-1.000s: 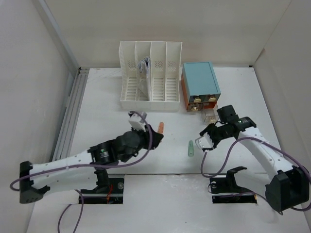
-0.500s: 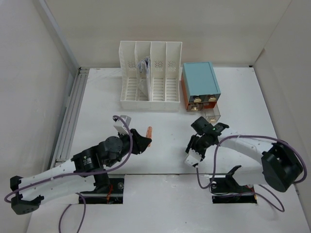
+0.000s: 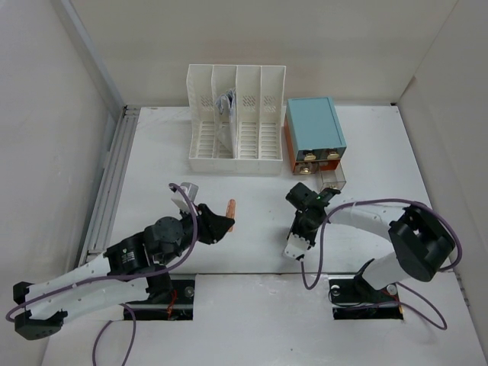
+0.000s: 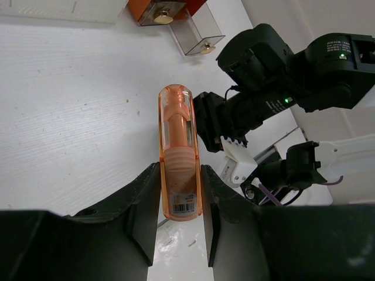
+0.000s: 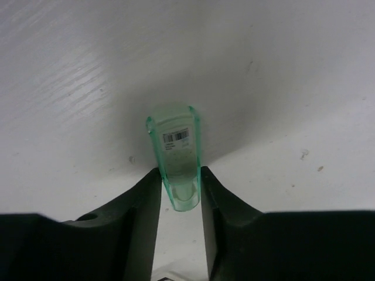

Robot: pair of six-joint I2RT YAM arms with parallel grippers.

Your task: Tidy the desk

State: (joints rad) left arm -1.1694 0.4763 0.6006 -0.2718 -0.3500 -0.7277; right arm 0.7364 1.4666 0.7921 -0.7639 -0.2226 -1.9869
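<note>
Rack [image 3: 236, 122] left of box [image 3: 314, 133], on desk [image 3: 152, 168].

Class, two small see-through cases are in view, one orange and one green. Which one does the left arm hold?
The orange case, clamped in the left gripper. The green case is the other one, between the fingers of the right gripper.

I log: translucent orange case [image 4: 179, 158], barcoded; pale green case [image 5: 175, 153], barcoded; white table [image 3: 152, 168]; teal-topped box [image 3: 314, 123], orange front; white slotted rack [image 3: 271, 114].

You have a large flat white matte desk [image 3: 156, 156] lying level, white walls [image 3: 46, 114] around it, a ridged metal rail [image 3: 109, 187] along its left edge, two rectangular cut-outs [image 3: 187, 290] at its near edge.
</note>
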